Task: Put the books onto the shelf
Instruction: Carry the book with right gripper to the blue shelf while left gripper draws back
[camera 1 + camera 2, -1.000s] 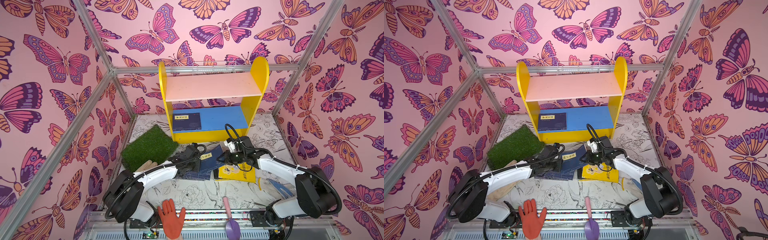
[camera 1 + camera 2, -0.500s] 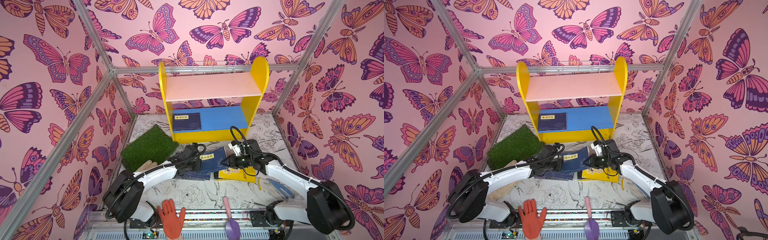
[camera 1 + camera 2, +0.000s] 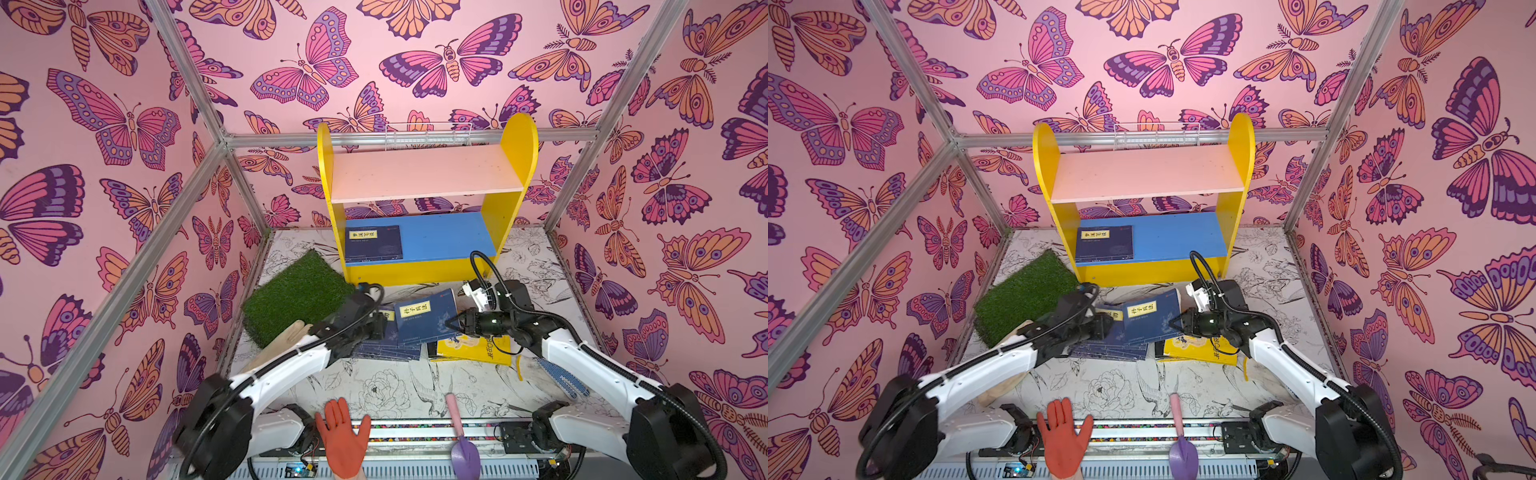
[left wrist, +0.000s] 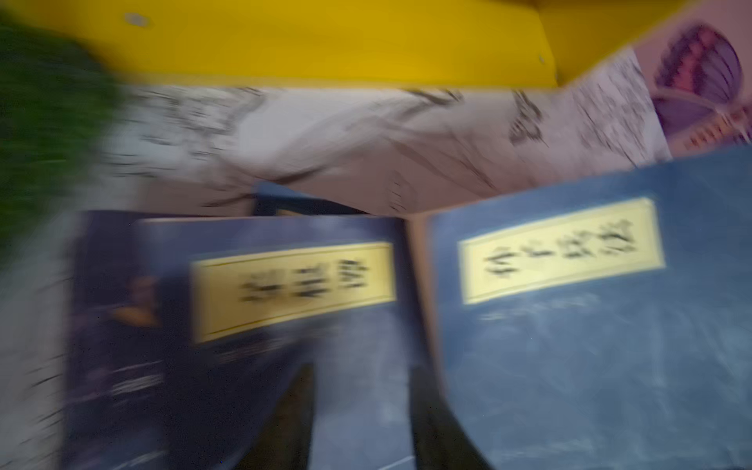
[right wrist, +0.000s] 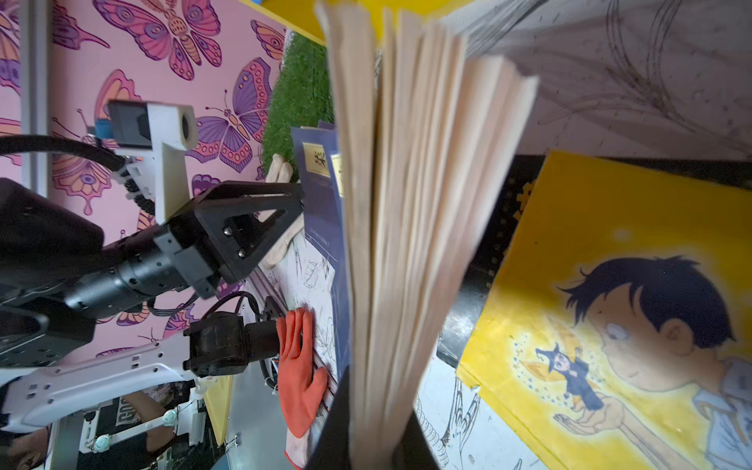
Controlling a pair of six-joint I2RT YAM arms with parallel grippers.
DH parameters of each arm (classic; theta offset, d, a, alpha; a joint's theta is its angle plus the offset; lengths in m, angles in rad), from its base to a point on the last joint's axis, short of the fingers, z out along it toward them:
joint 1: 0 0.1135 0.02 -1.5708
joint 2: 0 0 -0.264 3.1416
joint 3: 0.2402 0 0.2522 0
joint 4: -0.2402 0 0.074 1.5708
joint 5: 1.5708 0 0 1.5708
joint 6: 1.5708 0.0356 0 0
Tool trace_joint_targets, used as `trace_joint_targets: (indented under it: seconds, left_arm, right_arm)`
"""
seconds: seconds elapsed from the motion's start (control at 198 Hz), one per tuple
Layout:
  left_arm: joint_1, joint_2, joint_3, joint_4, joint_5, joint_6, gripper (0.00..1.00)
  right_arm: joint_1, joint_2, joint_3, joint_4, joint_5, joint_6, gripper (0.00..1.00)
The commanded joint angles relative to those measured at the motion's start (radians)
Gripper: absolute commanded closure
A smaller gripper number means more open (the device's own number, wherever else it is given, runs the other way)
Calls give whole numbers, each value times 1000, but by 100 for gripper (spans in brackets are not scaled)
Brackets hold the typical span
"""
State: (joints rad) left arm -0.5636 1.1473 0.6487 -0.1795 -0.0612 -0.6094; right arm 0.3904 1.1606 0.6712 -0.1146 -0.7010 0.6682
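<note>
The right arm reaches low toward the middle. The right pincer [image 3: 451, 326] pinches the edge of a navy book [image 3: 424, 316], which is tilted over the pile of books [image 3: 390, 352] on the counter [image 3: 374, 386]. The left pincer [image 3: 380, 324] is spread at the pile's left side. A yellow book [image 3: 478, 349] lies under the right arm. The shelf [image 3: 515, 166] stands behind, and another book [image 3: 372, 243] lies on its blue board.

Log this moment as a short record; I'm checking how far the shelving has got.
shelved book: flat on the shelf, lower board
held book: navy, tilted above the pile
right gripper: shut on held book's edge
left gripper: open, at the pile
yellow cartoon book: on the table
upper board: no books
</note>
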Motion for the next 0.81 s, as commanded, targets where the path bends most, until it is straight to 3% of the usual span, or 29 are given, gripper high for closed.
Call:
trace_joint_targets:
  seconds: [0.0, 0.086, 0.242, 0.571, 0.803]
  left_arm:
    - [74, -135, -50, -165, -235, -220, 36]
    - [161, -200, -63, -293, -277, -340, 33]
    - [251, -233, -122, -310, -213, -346, 27]
    - [260, -150, -149, -307, -156, -366, 23]
    - [260, -127, -141, -307, -155, -350, 22]
  right_arm:
    - [-10, -8, 17, 225, -19, 135, 100]
    - [-4, 18, 39, 365, -1, 198, 100]
    - [14, 97, 158, 408, 88, 182, 100]
    - [25, 499, 584, 416, 64, 175, 100]
    - [45, 769, 896, 340, -42, 203, 100]
